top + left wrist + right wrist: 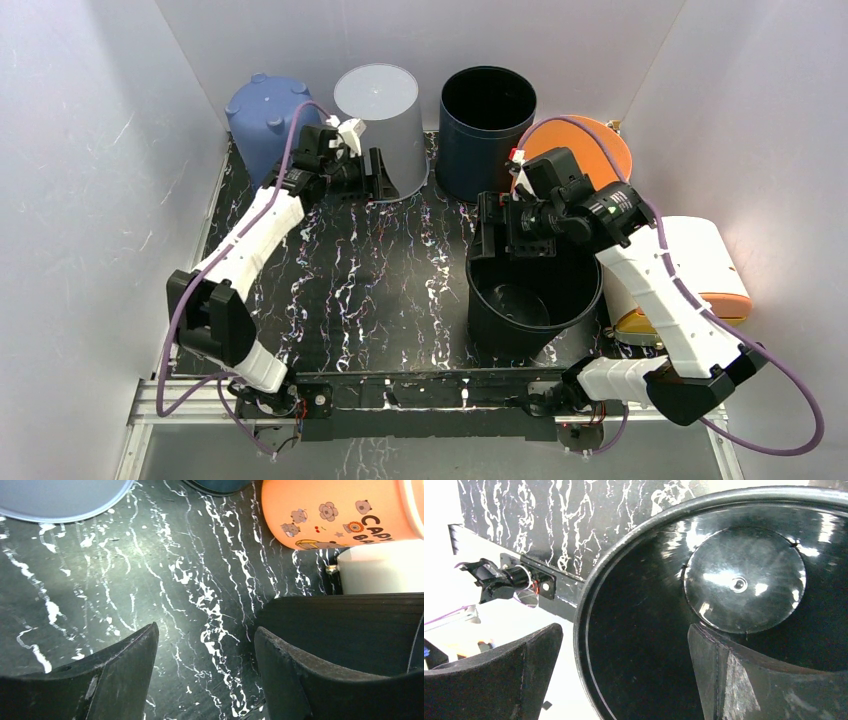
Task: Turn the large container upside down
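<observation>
Nearest the lens, the fingers [504,680] of the right gripper [624,630] stand spread wide and astride the rim [584,610] of the large black container [649,605], one finger outside the wall and one inside; no pad is seen pressed to it, so nothing is held. The container sits directly beneath this gripper, mouth up, its round base visible within. Judgement: the step in hand is taking hold of the rim. To do it well, the jaws should settle deeper over the wall before closing, so the grip is on wall and not lip alone, and the roll should follow toward open mat, away from the orange container [580,140] and the white box [700,250] just beside the wrist. The left gripper [206,628] is likewise spread and empty above the marbled mat [150,570], with the grey container [378,110] close beside it. Not determinable: whether the black container stands flat or slightly tipped; its foot is hidden by its own body from above, and the wrist covers the inner finger there.
</observation>
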Tool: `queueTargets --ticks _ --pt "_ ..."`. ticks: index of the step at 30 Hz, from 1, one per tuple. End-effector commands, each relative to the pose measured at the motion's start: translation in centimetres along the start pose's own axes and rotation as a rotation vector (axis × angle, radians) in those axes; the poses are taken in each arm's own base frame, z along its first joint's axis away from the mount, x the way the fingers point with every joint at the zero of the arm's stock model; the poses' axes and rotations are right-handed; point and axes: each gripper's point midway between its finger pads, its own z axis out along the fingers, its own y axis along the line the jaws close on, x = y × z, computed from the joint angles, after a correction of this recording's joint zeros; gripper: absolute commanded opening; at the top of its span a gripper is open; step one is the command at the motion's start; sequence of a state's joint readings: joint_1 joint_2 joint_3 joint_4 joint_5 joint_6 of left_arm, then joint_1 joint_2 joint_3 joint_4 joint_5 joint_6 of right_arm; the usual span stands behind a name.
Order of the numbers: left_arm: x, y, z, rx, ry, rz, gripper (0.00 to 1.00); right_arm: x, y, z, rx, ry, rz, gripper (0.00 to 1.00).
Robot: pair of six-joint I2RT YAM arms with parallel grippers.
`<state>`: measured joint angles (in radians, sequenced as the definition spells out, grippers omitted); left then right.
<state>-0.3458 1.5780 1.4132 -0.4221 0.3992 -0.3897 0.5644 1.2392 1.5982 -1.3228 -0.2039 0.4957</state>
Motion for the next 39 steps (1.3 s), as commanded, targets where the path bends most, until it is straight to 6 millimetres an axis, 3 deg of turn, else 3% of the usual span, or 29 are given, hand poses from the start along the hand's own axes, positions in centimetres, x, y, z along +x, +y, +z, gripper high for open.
queueTargets --ticks 1,12,17,21,27,33,39 --pt "-0.4 2.6 -2.6 -0.093 -0.018 -0.008 0.69 -1.4 2.5 0.2 -0.13 -0.06 -0.026 0.98" --pt "-4.6 8.8 -5.5 -0.121 -0.139 -0.172 0.69 -0.8 3.3 1.4 -0.174 -0.043 -0.004 0.98" --pt "-6.3 10.6 -5.4 -0.121 -0.168 -0.213 0.69 -0.5 3.6 1.7 -0.187 -0.036 -0.009 0.98" --pt "-7.9 11.0 -5.0 -0.107 -0.193 -0.211 0.69 -0.5 3.5 1.9 -0.184 -0.041 -0.004 0.98" --pt "-9.9 11.1 -3.2 -0.059 -0.211 -0.22 0.68 -0.6 3.5 2.0 -0.192 -0.058 0.002 0.98" --pt "-12.1 12.6 -2.1 -0.109 -0.26 -0.181 0.68 -1.0 3.5 2.1 -0.188 -0.075 0.001 0.98" --pt "-13.8 17.2 -3.5 -0.297 -0.331 -0.155 0.72 -0.8 3.0 2.5 -0.177 -0.088 0.02 0.98"
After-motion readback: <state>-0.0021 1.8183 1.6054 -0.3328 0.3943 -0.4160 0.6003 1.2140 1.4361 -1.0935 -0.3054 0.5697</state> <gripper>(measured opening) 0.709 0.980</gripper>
